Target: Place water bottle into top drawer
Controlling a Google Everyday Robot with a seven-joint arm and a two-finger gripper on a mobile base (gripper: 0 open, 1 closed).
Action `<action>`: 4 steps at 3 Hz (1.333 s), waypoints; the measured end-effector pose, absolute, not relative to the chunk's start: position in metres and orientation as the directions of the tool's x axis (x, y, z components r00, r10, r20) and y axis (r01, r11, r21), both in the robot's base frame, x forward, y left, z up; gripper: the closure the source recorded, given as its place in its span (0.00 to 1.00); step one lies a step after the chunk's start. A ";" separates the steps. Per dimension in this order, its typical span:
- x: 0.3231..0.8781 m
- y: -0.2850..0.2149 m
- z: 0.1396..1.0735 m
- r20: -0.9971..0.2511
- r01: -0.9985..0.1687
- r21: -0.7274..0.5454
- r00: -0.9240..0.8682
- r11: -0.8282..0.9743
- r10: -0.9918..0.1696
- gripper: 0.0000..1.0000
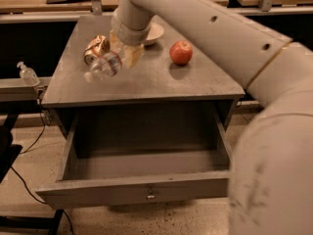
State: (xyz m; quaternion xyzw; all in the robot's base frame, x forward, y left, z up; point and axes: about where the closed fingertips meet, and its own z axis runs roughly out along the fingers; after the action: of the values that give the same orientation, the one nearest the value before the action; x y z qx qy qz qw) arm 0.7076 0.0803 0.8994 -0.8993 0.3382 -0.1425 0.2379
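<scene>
The water bottle (pixel 104 66), clear ribbed plastic, hangs on its side in the air above the left part of the grey cabinet top (pixel 146 80). My gripper (pixel 124 53) is shut on the water bottle's right end. The arm reaches in from the upper right. The top drawer (pixel 142 177) is pulled wide open below the cabinet top, its inside bare, with a small metal lock (pixel 150 196) at the centre of its front panel.
A soda can (pixel 96 48) lies on its side behind the bottle. A red apple (pixel 181 52) and a white bowl (pixel 152 32) sit on the cabinet top. A small pump-top dispenser bottle (pixel 27 73) stands on a ledge at the left. My arm fills the right side.
</scene>
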 end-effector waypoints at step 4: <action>0.604 -0.038 0.919 -0.017 -0.829 -0.312 0.493 -0.464 -0.870 1.00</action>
State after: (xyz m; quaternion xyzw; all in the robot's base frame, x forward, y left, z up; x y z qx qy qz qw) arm 0.6043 -0.0379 0.9193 -0.8524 0.4982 -0.0722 0.1409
